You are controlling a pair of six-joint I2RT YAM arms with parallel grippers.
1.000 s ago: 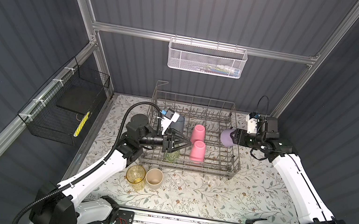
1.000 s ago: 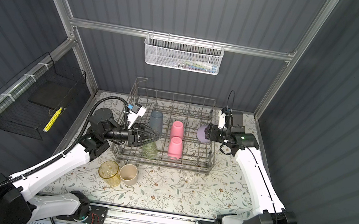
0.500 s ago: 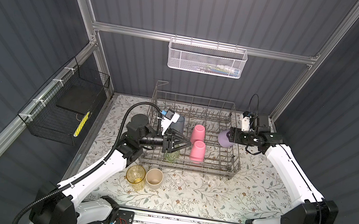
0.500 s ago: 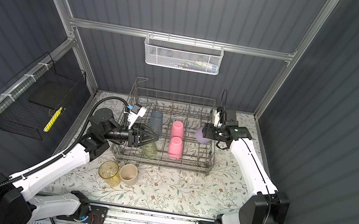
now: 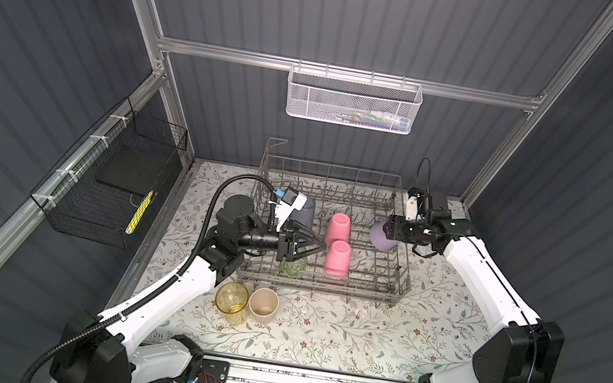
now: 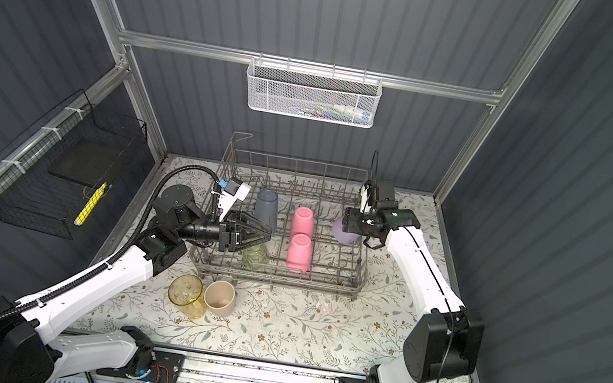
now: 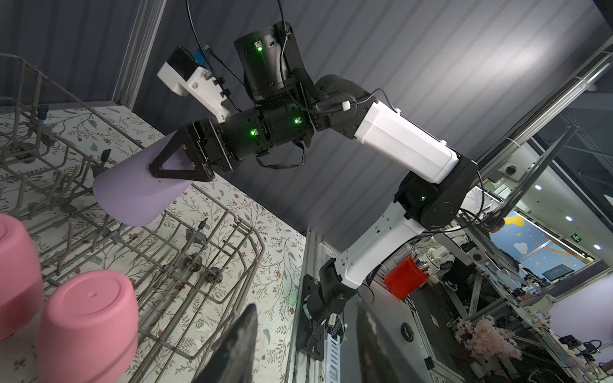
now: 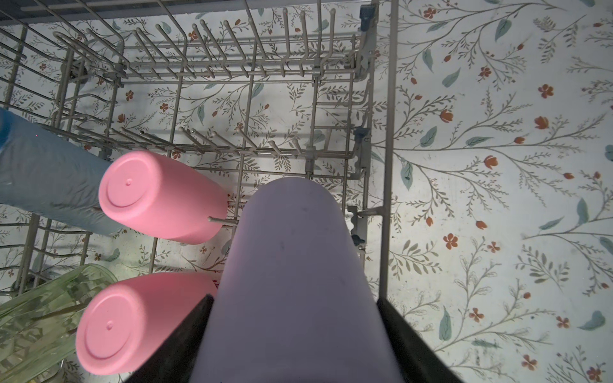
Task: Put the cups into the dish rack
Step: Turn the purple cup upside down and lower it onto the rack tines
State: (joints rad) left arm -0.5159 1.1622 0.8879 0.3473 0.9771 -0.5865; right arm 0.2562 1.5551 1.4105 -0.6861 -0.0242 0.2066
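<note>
Right claw [image 8: 294,298]: pinches the lavender cup [image 8: 292,265] by its mouth end, one finger on each side. The cup lies on its side with its closed base pointing in over the right end of the dish rack [image 5: 322,288]. In both top views it hangs above the tines there; cannot tell if it touches them

Left claw [image 7: 305,308]: spread, nothing between the fingers [image 7: 242,331]. In a top view it hovers over the left half of the rack, just above the green cup [image 5: 292,268]

In the rack:
- green cup, front left
- blue-grey cup [image 5: 305,213], behind it, rear left
- two pink cups, rear [image 5: 339,223] and front [image 5: 337,259], one behind the other near the middle, both base up

On the desk [image 5: 356,336]: the yellow cup [image 5: 230,308] and the beige cup [image 5: 263,305] stand mouth up, side by side, just in front of the rack's front left corner, beside the left arm

Further out: white mesh basket [image 5: 353,103] on the back wall rail; black wire basket [image 5: 107,188] on the left wall
</note>
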